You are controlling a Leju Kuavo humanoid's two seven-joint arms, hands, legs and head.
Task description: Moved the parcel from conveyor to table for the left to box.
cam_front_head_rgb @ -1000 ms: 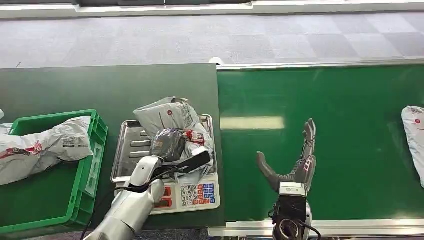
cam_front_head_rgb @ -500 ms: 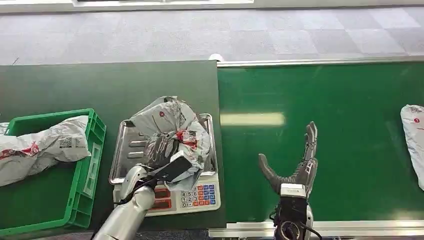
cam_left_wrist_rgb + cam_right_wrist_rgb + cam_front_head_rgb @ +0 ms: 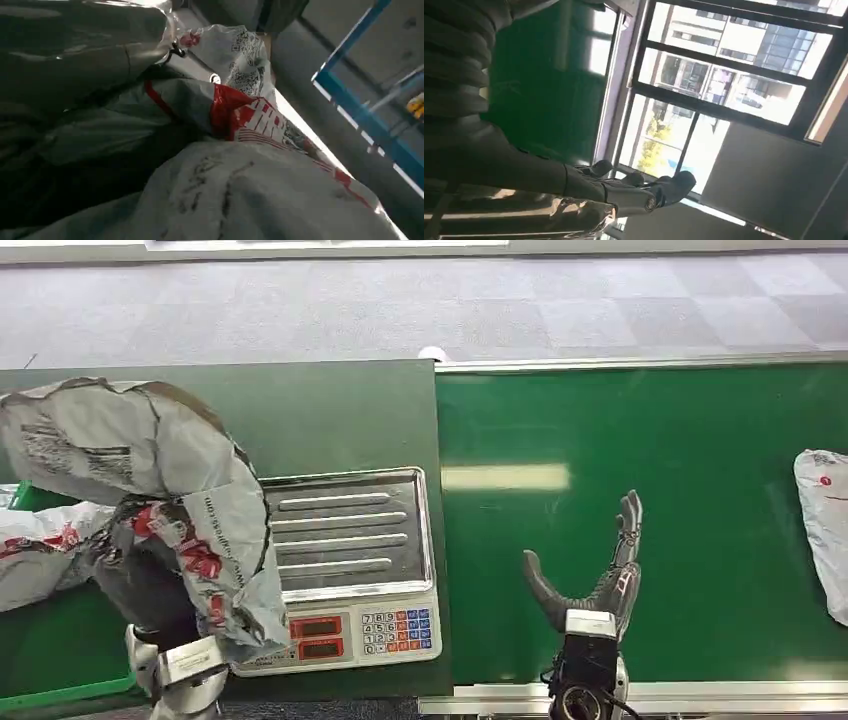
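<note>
Parcel (image 3: 150,480) off scale (image 3: 345,560), airborne

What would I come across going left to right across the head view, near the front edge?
Green crate → left robot hand holding up the grey parcel → scale → right robot hand over the green conveyor → another parcel at the right edge.
</note>
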